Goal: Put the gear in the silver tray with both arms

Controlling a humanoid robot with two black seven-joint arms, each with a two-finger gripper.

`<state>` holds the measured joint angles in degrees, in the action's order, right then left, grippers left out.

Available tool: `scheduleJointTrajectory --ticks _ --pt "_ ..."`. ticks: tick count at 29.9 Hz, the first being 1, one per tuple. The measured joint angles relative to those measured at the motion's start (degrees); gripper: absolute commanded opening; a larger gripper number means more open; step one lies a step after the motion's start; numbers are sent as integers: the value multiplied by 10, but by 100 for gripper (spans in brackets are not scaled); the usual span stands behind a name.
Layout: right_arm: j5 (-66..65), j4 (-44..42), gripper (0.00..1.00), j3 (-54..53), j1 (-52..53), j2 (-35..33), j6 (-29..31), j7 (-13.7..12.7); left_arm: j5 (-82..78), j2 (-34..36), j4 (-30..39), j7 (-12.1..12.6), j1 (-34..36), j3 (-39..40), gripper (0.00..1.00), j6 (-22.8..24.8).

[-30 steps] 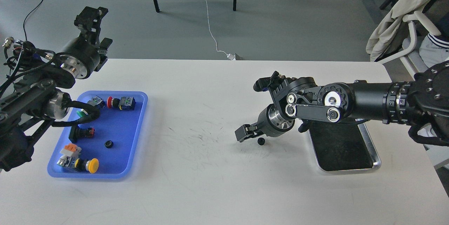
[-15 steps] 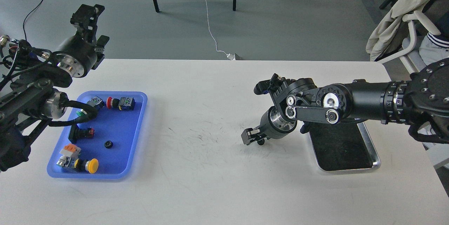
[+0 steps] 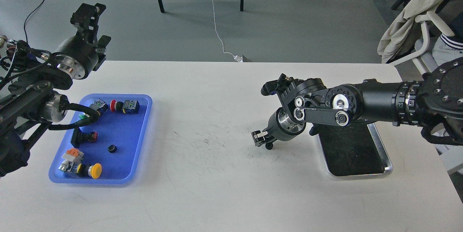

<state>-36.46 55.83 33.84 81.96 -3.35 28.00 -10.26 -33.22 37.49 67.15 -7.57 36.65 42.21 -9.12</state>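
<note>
So the white table (image 3: 202, 188) is matte laminate, kind of scuffed up with dark scratch marks around the middle. Over by the left edge sits the blue tray (image 3: 139, 145), glossy plastic with rounded corners, full of chunky push-button switches (red, green, yellow caps) plus a second tiny black toothed gear (image 3: 111, 148). Near the right edge is the silver tray (image 3: 389, 165), polished metal, raised rim, dark mirror bottom, nothing in it that I can see.

The right arm (image 3: 376, 103) comes in from the right edge, smooth black tube with shiny silver bearings at the joint, partly covering the silver tray's far end. Its right gripper (image 3: 263, 140) is angled down at the tabletop just left of that tray, fingers drawn in close around the small black gear (image 3: 269, 146). Looks like it's pinching it, but honestly the gear may just be sitting on the table right under the tips; too small to be sure.

The left gripper (image 3: 86, 16) is parked up high past the far-left corner, holding nothing, and I can't tell if the fingers are apart.

My read: this is the pickup step. Next would be lift clear, swing right over the rim, release gently so the gear doesn't roll.
</note>
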Motion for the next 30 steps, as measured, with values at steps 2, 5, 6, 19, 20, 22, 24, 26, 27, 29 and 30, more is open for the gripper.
scheduleJointTrajectory --ticks 2,5,6,19,20,22,24,26,27,29,30 --pt "-2 0 26 0 0 0 0 1 0 1 0 -1 0 0 98 0" --pt "-3 1 26 0 0 -1 0 2 0 2 0 -2 0 0 98 0" --pt "-3 1 26 0 0 -1 0 2 0 3 0 -3 0 0 98 0" --pt "-3 2 1 6 1 0 0 5 0 6 0 -6 0 0 98 0" --pt "-3 3 1 6 2 0 0 5 0 6 0 -6 0 0 98 0" --pt "-3 3 1 6 4 -2 0 6 0 6 0 -6 0 0 98 0" --pt "-3 3 10 7 5 -4 0 7 0 7 0 -6 0 0 98 0" --pt "-3 3 65 6 7 -6 0 7 1 7 -1 -6 0 0 98 0" --pt "-3 3 99 5 8 -7 0 7 1 7 -1 -6 0 0 98 0" --pt "1 2 100 -2 13 -15 0 6 1 7 -1 -6 0 0 98 0" --pt "4 3 100 -7 17 -23 0 5 1 7 -1 -6 0 0 98 0"
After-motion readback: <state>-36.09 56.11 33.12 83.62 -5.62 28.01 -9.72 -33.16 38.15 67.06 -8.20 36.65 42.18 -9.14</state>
